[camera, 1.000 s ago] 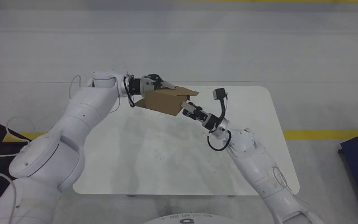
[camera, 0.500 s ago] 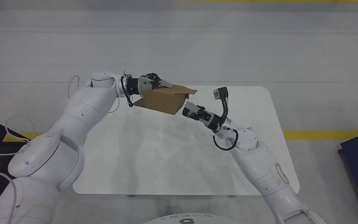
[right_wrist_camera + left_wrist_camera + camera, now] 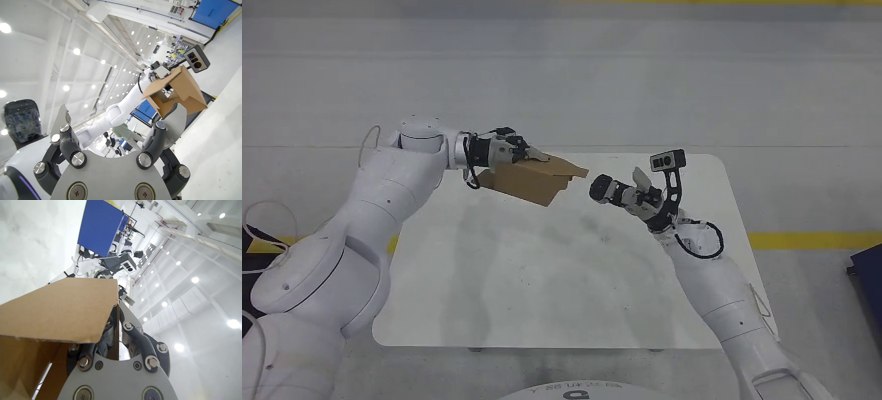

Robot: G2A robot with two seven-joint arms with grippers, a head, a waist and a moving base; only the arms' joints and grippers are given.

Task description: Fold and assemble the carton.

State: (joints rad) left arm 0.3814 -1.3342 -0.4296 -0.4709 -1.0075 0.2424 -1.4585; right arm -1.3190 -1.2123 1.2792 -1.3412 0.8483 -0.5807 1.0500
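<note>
White rounded table on pale grey floor; yellow line across floor beside it. Overhead, white beamed ceiling, round lamps lit. Blue panel on dark frame farther off.

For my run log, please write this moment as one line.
carton: partly folded, held off table | left gripper: shut on carton | right gripper: open, apart from carton | step: assembly not finished
</note>
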